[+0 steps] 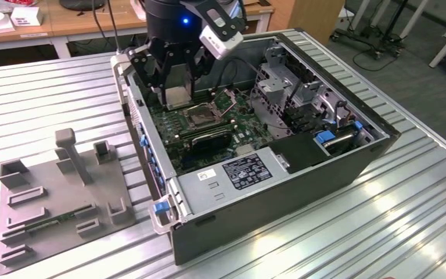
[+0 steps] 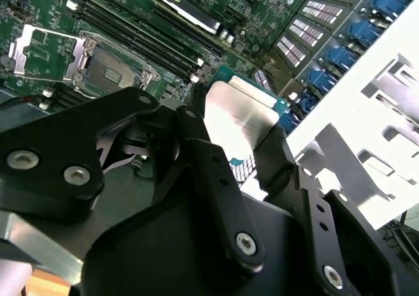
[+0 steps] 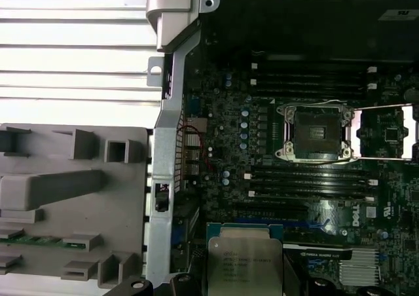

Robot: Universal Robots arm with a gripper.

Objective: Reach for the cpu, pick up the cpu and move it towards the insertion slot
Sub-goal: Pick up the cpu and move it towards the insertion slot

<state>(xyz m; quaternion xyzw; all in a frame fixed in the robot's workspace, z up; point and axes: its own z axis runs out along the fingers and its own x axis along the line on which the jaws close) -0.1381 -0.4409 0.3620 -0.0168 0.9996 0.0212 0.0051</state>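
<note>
Pincer (image 1: 178,87) is clamped on the cpu (image 1: 178,92), fingers (image 2: 213,171) gripping opposite edges, chip silvery face visible in both wrist views (image 3: 244,264). It hangs over the motherboard (image 1: 207,131) inside the open computer case (image 1: 285,192), clear of the board. Insertion slot (image 1: 202,115) sits at about 5 o'clock from the cpu in the exterior view, near but not under it; its silver frame is open with the dark centre exposed (image 3: 317,133). Grey fixture block (image 1: 56,203) rests on the worktop (image 1: 45,99) at 8 o'clock from the case.
</note>
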